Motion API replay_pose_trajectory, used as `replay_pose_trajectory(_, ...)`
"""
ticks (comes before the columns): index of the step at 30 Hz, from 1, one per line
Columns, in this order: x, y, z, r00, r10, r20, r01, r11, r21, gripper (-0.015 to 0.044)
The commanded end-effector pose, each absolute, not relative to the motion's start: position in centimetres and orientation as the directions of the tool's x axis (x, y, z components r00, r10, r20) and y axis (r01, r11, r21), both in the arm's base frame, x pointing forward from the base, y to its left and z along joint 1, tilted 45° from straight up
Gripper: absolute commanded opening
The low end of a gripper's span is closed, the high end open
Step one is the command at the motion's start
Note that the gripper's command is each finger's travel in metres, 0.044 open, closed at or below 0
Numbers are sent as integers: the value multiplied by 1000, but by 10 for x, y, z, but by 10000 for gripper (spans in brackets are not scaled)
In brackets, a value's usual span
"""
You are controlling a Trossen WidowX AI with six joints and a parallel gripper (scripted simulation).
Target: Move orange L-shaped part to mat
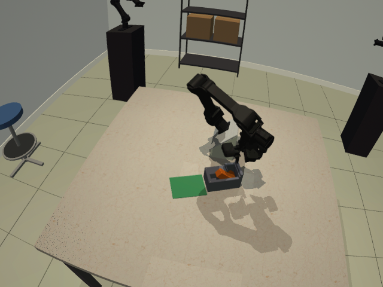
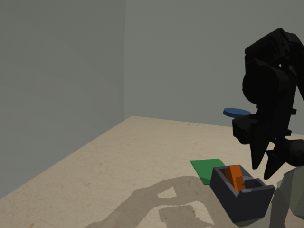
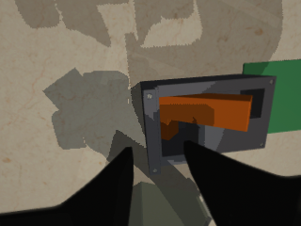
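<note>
beige table (image 1: 123,200), tilted orange part (image 3: 212,110) in tray (image 3: 151,127) below empty, half-parted jaws

robot lab, pedestal-mounted arms (image 1: 125,58), storage shelf (image 1: 182,37), tiled floor (image 1: 70,104)

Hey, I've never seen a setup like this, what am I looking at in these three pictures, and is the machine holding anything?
The black machine is a robot arm standing on a table. At its end is a gripper with two fingers for pinching. One picture looks down from above, one from the side near the tabletop, and one from a camera on the arm's wrist, with the dark fingers at the bottom. On the table are a grey tray and a green mat beside it. An orange part sits tilted in the tray, one end raised above the rim. The gripper hangs above the tray, partly open, holding nothing.
</note>
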State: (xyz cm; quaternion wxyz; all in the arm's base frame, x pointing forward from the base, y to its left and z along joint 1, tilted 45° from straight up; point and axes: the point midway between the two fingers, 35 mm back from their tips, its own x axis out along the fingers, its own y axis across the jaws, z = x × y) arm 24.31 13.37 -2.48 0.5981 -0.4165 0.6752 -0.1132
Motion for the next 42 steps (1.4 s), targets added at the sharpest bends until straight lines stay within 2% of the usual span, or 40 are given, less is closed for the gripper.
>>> replay_pose_trajectory(1, 241, 143, -9, 56, -696, -716, -421, 634, -649, 180)
replay_pose_trajectory(34, 241, 140, -11, 56, -701, -710, -427, 627, -652, 180)
replay_pose_trajectory(38, 246, 136, -6, 56, -700, -712, -261, 678, -687, 280)
replay_pose_trajectory(42, 257, 127, 6, 56, -698, -714, 121, 714, -689, 280)
